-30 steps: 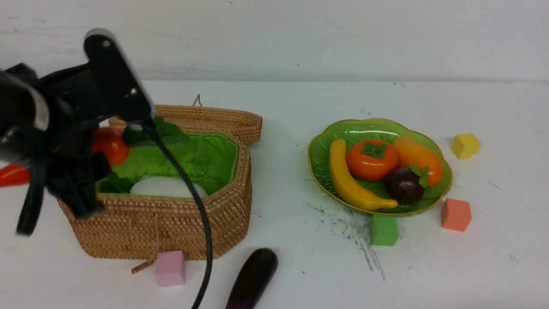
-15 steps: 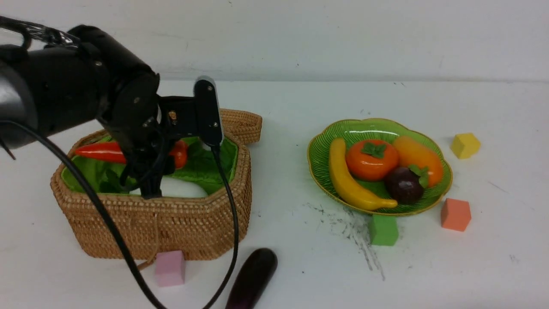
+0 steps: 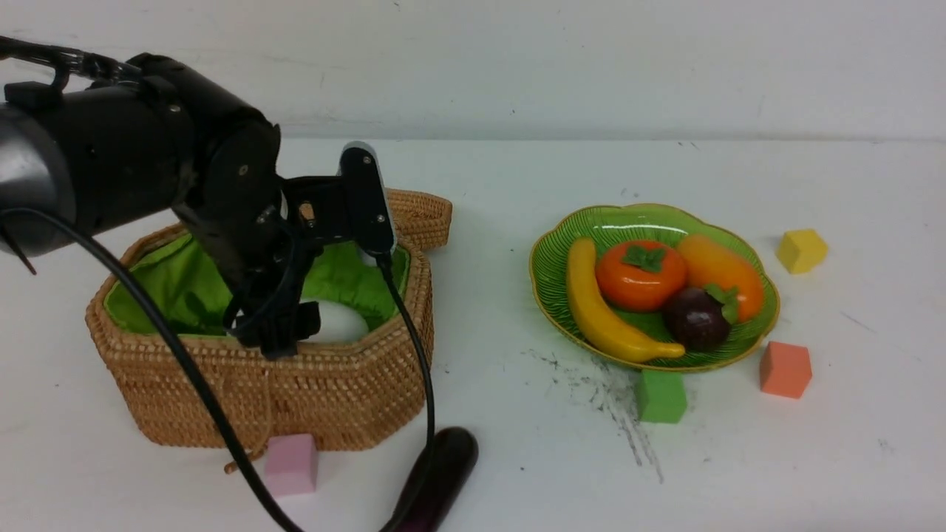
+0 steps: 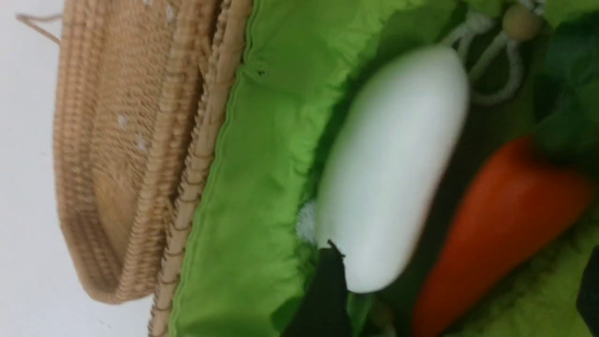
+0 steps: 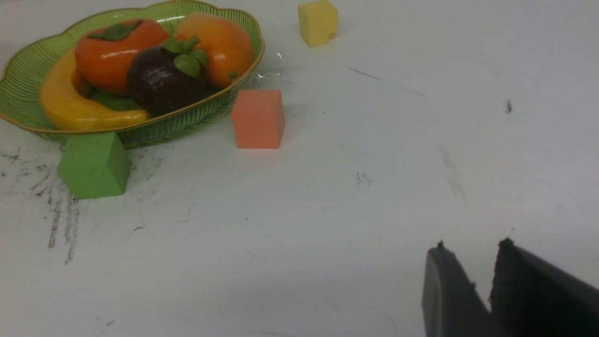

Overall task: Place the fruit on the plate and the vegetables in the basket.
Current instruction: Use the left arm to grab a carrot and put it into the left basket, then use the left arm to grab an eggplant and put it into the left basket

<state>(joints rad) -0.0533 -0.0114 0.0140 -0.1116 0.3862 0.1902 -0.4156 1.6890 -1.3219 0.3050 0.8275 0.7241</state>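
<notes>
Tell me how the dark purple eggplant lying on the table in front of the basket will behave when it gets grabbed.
The dark purple elongated eggplant looks glossy, so it may slip in a pinch. Its rounded, tapering body would probably roll or swivel if nudged sideways. It seems to be a rigid moulded toy, likely stiff and light, though part of it is cut off at the picture's edge.

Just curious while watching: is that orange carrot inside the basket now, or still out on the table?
Inside. The carrot lies on the basket's green lining beside the white radish, under the left gripper.
</notes>
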